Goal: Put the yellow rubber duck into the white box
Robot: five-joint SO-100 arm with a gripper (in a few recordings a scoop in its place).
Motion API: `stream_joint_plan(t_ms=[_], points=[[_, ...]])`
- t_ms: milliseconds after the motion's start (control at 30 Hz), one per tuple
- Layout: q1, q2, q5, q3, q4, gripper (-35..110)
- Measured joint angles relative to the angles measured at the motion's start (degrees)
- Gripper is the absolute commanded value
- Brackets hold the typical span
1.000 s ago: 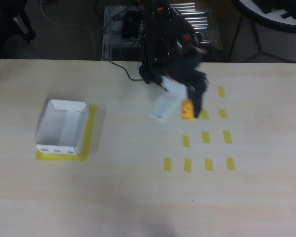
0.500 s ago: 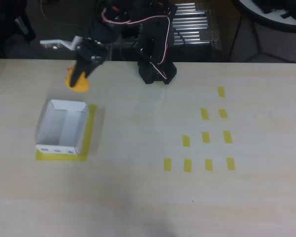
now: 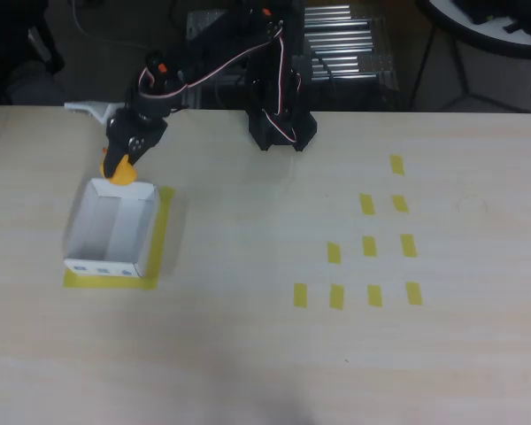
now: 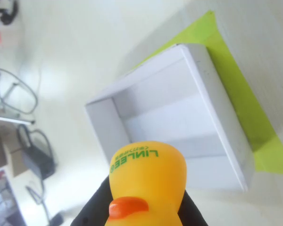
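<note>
The yellow rubber duck (image 3: 119, 170) is clamped in my pincer (image 3: 121, 165), my fingers closed on its sides; in the wrist view the yellow rubber duck (image 4: 146, 181) sits close under the lens, green lettering on its underside and an orange beak toward the bottom edge. From overhead it hangs right at the far wall of the white box (image 3: 81, 232), over the rim more than over the open middle. The wrist view agrees: the white box (image 4: 216, 101) lies open and empty ahead of the duck, not squarely beneath it.

The box rests on a patch of yellow tape (image 3: 164, 223) near the left edge of the tabletop (image 3: 248, 345), well apart from the small yellow tape rectangles (image 3: 370, 246) on the right side.

The risk, as I judge it: if I let go here, the duck may strike the thin far wall and bounce out toward the tabletop's back edge, or tip the light cardboard. It is round and rubbery, so it will roll. I should reach further over the middle of the box before I loosen my hold.
</note>
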Motion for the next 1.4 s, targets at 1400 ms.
stream_joint_plan(t_ms=[1400], points=[[-3.2,-14.5,0.0,-0.7,-16.7,19]])
